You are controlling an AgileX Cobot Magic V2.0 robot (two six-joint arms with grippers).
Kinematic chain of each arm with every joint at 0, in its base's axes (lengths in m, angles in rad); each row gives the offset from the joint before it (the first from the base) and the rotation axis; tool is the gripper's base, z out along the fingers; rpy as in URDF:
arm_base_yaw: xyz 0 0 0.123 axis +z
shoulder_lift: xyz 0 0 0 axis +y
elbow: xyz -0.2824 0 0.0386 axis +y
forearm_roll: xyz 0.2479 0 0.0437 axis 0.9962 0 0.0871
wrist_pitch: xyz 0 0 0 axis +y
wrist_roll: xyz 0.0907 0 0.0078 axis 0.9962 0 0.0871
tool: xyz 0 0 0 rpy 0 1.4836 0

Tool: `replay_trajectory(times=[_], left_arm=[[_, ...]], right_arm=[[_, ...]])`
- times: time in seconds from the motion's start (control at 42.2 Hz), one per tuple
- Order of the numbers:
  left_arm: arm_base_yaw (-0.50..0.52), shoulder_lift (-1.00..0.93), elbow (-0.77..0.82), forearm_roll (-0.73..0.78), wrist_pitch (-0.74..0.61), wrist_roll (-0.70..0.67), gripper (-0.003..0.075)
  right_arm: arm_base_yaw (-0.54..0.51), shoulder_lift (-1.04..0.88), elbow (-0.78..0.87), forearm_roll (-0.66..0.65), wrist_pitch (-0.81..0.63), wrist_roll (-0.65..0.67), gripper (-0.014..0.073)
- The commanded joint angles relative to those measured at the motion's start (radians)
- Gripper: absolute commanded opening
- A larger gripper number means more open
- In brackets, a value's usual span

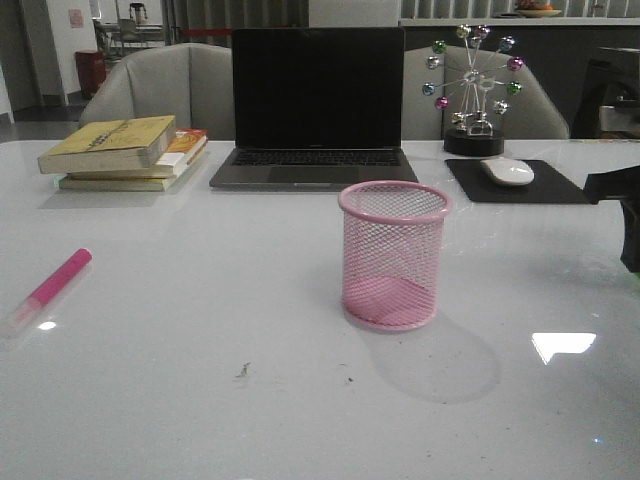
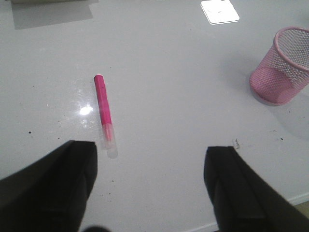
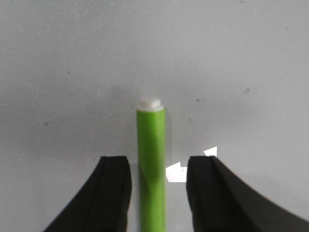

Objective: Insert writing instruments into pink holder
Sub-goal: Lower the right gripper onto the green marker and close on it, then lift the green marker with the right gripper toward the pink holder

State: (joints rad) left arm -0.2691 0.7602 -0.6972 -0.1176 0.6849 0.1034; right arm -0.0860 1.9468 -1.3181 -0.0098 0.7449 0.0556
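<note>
The pink holder stands upright and empty near the table's middle; the left wrist view also shows this holder. A pink marker with a clear cap lies flat at the table's left side. My left gripper hovers open above the table, and the pink marker lies just beyond its fingertips, untouched. A lime green marker with a white end lies on the table between the fingers of my right gripper. That gripper is open, with a gap on each side of the marker. In the front view only part of the right arm shows at the right edge.
Along the back stand a stack of books, an open laptop, a white mouse on a black pad and a ferris-wheel ornament. Chairs stand behind the table.
</note>
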Motion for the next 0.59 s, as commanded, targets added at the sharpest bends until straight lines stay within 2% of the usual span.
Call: replay_trajectory(times=[0.0,0.237,0.308,0.426,0.568], left_arm=[[-0.009,0.0,-0.03,-0.017,-0.067,0.0,0.0529],[-0.009,0.0,-0.03,-0.017,-0.067,0.0,0.0529],[-0.009,0.0,-0.03,-0.017,-0.067,0.0,0.0529],[-0.009,0.0,-0.03,-0.017,-0.067,0.0,0.0529],[-0.009,0.0,-0.03,-0.017,-0.067,0.0,0.0529]], right_arm=[[-0.008,-0.021,-0.054,0.0,-0.014,-0.015,0.0394],[-0.008,0.02,-0.095,0.0,0.029,-0.047,0.0381],[-0.008,0.021,-0.101,0.0,0.045,-0.047,0.0321],[-0.008,0.018,-0.101,0.001,0.051,-0.047,0.0174],[-0.001,-0.016,-0.101,0.01,0.053,-0.047,0.0103]])
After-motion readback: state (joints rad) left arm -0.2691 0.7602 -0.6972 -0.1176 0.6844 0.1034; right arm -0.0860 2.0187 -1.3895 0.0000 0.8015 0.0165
